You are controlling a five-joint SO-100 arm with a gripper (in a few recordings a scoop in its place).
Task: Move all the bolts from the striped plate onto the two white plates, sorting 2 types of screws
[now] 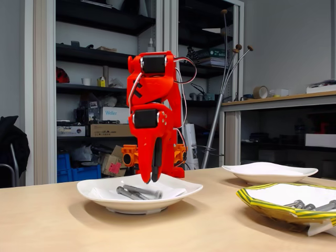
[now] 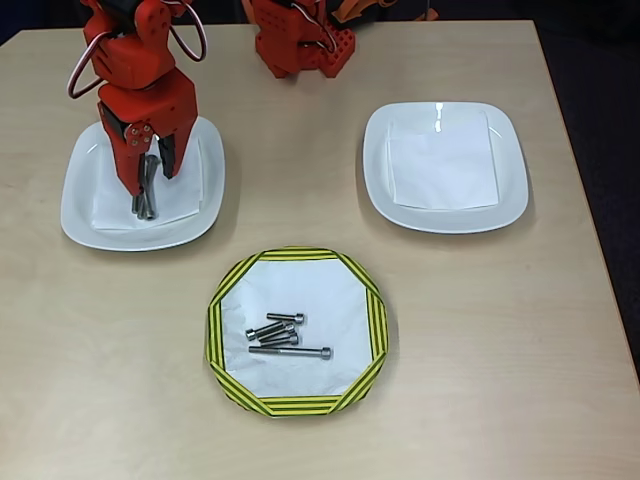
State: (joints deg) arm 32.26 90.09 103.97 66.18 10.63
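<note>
Three long bolts [image 2: 146, 200] on left white plate [image 2: 85, 215], red gripper [image 2: 155, 172] just above them, fingers spread, empty, four bolts [image 2: 283, 334] on striped plate [image 2: 377, 325].

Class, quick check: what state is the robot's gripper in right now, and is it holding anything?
Gripper: jaws open and empty, hanging over the left white plate in the overhead view, above the long bolts lying there.

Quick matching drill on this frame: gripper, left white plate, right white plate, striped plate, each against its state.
Overhead view.
1. gripper
2. left white plate
3. right white plate
4. striped plate

a. holds only a paper sheet
b. holds a long bolt and short bolts
c. above the left plate, fingers slightly apart
d. holds bolts under the gripper

Pairs: 1-c, 2-d, 3-a, 4-b
</note>
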